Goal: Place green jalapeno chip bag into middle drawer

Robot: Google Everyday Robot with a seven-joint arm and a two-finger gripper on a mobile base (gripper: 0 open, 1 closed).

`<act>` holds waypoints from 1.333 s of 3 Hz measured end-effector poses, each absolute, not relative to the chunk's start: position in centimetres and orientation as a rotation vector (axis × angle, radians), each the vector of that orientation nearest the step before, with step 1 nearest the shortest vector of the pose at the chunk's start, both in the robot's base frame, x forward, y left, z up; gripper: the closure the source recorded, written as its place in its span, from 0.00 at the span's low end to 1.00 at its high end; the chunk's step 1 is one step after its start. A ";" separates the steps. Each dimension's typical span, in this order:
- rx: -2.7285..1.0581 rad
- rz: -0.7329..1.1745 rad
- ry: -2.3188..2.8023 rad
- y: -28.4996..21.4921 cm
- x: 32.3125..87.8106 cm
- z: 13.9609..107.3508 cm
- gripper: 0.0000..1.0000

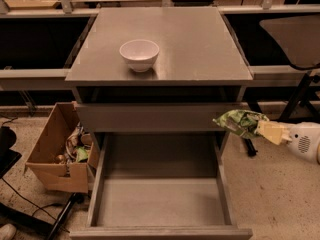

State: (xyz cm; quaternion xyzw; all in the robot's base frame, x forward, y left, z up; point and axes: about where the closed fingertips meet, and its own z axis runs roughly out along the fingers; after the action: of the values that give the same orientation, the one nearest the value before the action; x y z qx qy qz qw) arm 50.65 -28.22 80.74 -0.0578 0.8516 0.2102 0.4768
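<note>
Presently clasps one bag [238,121] in one gripper [260,128] at 3 o'clock; one open drawer [98,184] at 6, one bowl [139,54] at 11.

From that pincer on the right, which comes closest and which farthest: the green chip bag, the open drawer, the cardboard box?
1. Green chip bag: gripped in the pincer itself, at the right side.
2. Open drawer: below and to the left of the pincer.
3. Cardboard box: far left, beyond the drawer.

Your plastic gripper [263,129] at three o'clock grips the glossy green jalapeno chip bag [238,121]; the middle drawer [160,204] looks matt metal
</note>
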 end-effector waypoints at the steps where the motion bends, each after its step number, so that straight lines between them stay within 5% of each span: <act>1: -0.114 0.627 2.032 -28.1 51.6 75.8 1.00; 3: -0.178 0.703 2.080 -25.2 52.0 72.9 1.00; 4: -0.330 0.943 2.166 -18.5 49.9 64.7 1.00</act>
State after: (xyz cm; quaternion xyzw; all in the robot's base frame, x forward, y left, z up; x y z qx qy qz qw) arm 49.91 -18.52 64.72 -0.1286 0.8438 0.3674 0.3694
